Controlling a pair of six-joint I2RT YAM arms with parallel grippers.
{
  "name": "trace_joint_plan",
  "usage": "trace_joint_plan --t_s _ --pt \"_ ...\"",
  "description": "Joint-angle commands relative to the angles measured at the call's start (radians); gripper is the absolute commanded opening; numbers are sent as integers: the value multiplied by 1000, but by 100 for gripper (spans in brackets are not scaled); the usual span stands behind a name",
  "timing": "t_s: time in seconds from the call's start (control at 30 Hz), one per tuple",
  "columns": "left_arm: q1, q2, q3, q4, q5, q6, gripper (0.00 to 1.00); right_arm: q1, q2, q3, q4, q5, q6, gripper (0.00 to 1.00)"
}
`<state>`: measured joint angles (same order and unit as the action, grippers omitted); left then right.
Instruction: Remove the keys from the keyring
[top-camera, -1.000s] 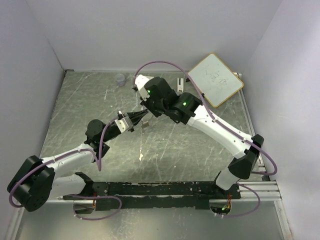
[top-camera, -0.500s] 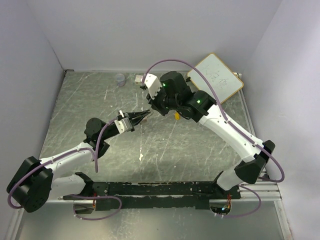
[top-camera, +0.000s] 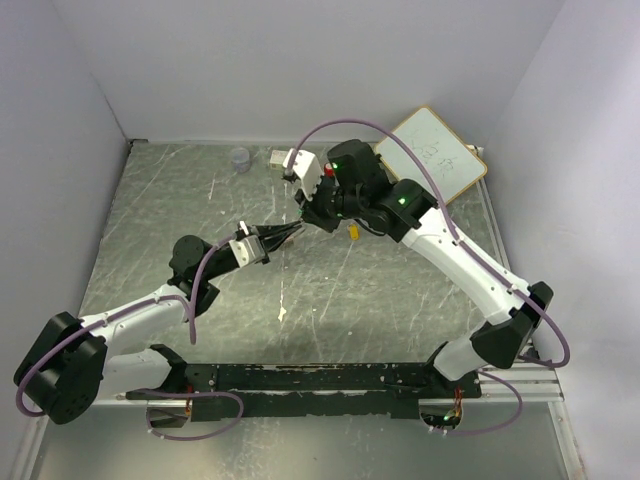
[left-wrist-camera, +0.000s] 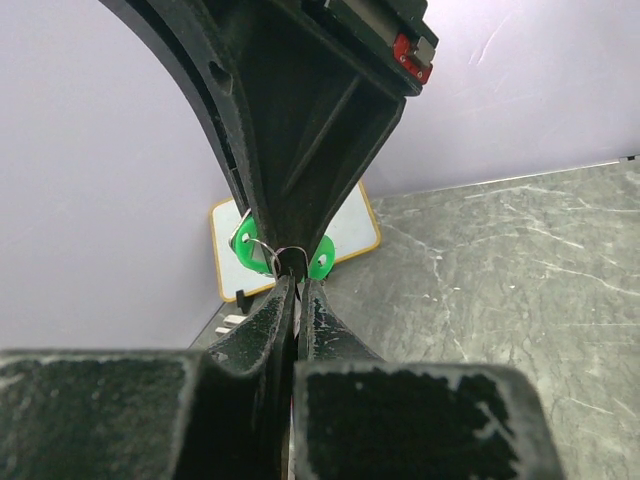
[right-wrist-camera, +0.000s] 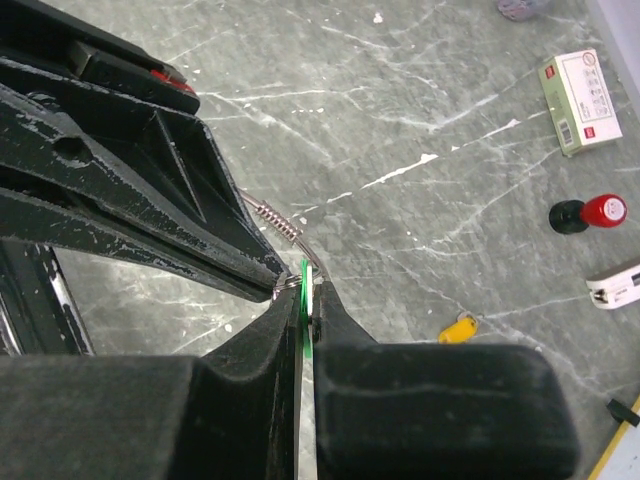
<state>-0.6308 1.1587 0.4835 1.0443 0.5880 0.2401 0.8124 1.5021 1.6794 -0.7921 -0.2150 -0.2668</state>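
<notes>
Left tool (left-wrist-camera: 297, 287) pinched on the keyring (left-wrist-camera: 272, 247), right tool (right-wrist-camera: 308, 300) clamped on the green key (right-wrist-camera: 304, 285), tip to tip above the bench (right-wrist-camera: 400, 120).
On my left wrist feed the green key shows either side of the right tool's fingers; a yellow key (right-wrist-camera: 458, 328) lies loose on the bench, near the red-and-black knob (right-wrist-camera: 590, 213).

No writing here can be read. The whiteboard (top-camera: 432, 158) at the far right corner of the desk (top-camera: 380, 300) carries faint grey scribbles too blurred to make out. The little white box (right-wrist-camera: 582, 100) lying on the desk bears tiny print lines and a red mark, also illegible.
</notes>
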Motion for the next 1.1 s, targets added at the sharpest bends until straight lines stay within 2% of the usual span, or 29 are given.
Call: trace_joint_plan --t_s 0.0,0.13,0.3,0.33,0.4,0.53,0.57,0.6,0.63,0.67,0.87,1.07 --pt "-17 -1 26 -2 78 -3 7 22 -37 -28 46 -174 -30 0" --pt "-17 -11 31 -13 86 6 7 21 -46 -73 31 -143 -14 0" --pt "-18 -12 52 -39 91 -7 7 22 -61 -121 95 -20 67 0" --pt "-18 -8 62 -53 82 -13 12 22 -63 -125 104 -2 77 0" --pt "-18 2 76 -70 79 -20 30 22 -67 -126 122 35 95 0" --pt "-18 22 70 -38 84 -51 41 24 -78 -131 150 61 116 0" --pt "-17 27 68 -29 80 -54 47 25 -81 -130 155 58 121 0" --pt "-18 32 67 -23 77 -57 56 25 -82 -130 160 56 126 0" --pt "-18 36 66 -19 68 -60 78 27 -83 -130 162 54 129 0" --pt "-17 40 66 -18 60 -62 94 32 -82 -132 162 53 132 0" --pt "-18 66 53 21 -3 -69 100 51 -70 -127 158 64 151 0" --pt "-17 81 36 22 -109 -74 100 76 -62 -97 143 140 169 0"
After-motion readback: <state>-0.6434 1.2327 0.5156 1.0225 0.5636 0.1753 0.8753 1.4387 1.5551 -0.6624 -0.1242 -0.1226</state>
